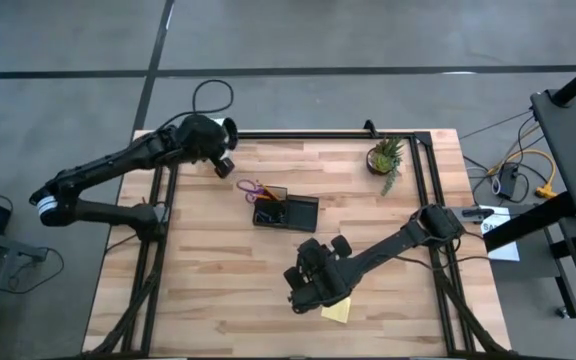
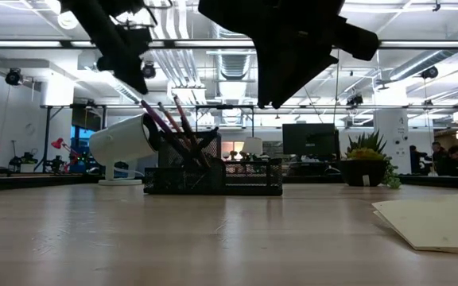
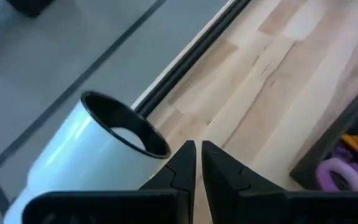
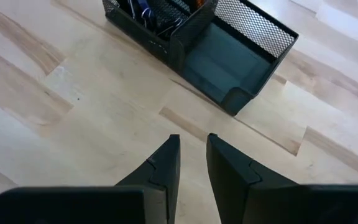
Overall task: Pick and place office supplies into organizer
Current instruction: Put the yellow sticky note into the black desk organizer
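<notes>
The black mesh organizer [image 1: 286, 211] stands mid-table. Its taller section holds purple-handled scissors [image 1: 251, 188] and pens [image 2: 169, 119] that lean out toward the left. A yellow sticky-note pad [image 1: 335, 311] lies flat near the table's near edge. My right gripper [image 1: 306, 287] hangs above the table just left of the pad. Its fingers are a narrow gap apart [image 4: 192, 146], hold nothing and point toward the organizer [image 4: 204, 37]. My left gripper [image 3: 198, 155] is shut and empty. It sits raised at the far-left corner, beside the white cylinder [image 3: 107, 146].
The white cylinder [image 2: 122, 141] sits tilted on a stand by the far-left edge, close to the organizer [image 2: 213, 176]. A potted plant [image 1: 386, 157] stands at the far right. Bare wood lies between the organizer and the near edge. A black frame rail [image 1: 298, 133] runs along the far edge.
</notes>
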`<action>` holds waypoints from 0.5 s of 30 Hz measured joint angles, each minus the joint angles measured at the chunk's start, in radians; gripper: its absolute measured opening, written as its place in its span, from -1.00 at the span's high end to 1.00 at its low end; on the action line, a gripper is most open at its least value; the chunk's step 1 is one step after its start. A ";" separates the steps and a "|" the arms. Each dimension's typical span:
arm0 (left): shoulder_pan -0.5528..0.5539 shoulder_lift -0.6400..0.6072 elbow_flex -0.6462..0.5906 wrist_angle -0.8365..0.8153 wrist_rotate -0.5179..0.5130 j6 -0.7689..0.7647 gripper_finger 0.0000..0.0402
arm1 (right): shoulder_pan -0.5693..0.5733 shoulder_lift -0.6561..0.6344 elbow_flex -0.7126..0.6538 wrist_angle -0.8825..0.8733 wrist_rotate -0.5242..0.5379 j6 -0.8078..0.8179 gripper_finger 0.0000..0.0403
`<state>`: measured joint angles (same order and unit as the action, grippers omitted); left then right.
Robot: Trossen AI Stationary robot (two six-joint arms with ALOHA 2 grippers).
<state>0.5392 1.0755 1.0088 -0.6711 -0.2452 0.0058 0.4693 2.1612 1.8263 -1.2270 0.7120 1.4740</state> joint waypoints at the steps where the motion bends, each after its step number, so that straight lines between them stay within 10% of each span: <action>1: -0.001 -0.017 0.000 -0.001 0.000 0.012 0.95 | 0.000 0.000 0.000 0.000 -0.001 0.000 0.66; 7: -0.006 -0.088 0.000 -0.031 0.095 -0.026 0.95 | -0.001 0.000 0.000 -0.001 -0.003 -0.037 0.66; 15: -0.026 -0.161 0.000 -0.007 0.827 -0.184 0.95 | -0.010 -0.004 0.005 0.030 -0.114 -0.185 0.66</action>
<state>0.5134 0.9145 1.0084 -0.6784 0.5819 -0.1786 0.4593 2.1568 1.8308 -1.1966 0.5984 1.2886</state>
